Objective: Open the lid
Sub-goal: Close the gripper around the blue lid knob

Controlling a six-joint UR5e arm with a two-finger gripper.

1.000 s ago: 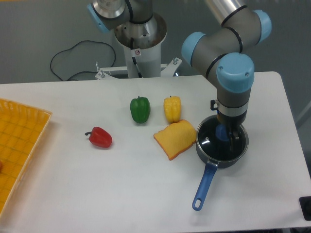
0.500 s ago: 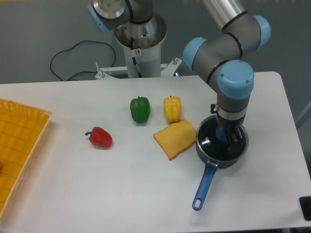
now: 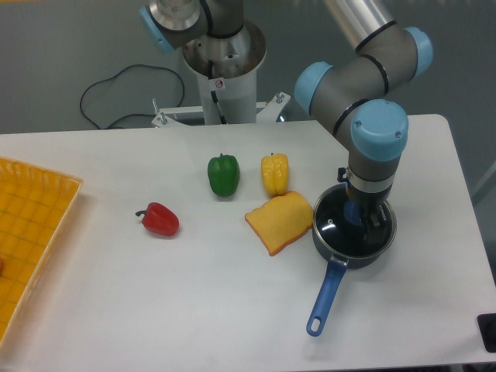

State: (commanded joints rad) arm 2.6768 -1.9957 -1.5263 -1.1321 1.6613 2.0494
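The lid (image 3: 335, 225), a glass disc with a thin metal rim, lies flat on the dark saucepan (image 3: 353, 254) at the right of the table. Its blue knob (image 3: 353, 214) shows at the centre. My gripper (image 3: 361, 218) points straight down onto the lid, with its dark fingers (image 3: 377, 220) low beside the knob. The jaws look apart and I see no grip on the knob. The wrist hides the back of the lid.
The pan's long blue handle (image 3: 324, 299) points toward the front edge. A yellow cloth (image 3: 279, 222) touches the pan's left side. A yellow pepper (image 3: 274, 173), a green pepper (image 3: 223, 174) and a red pepper (image 3: 160, 219) lie further left. An orange tray (image 3: 27, 232) sits at the left edge.
The arm's wrist has shifted slightly down and to the right over the pan. The lid and the pan have not moved.
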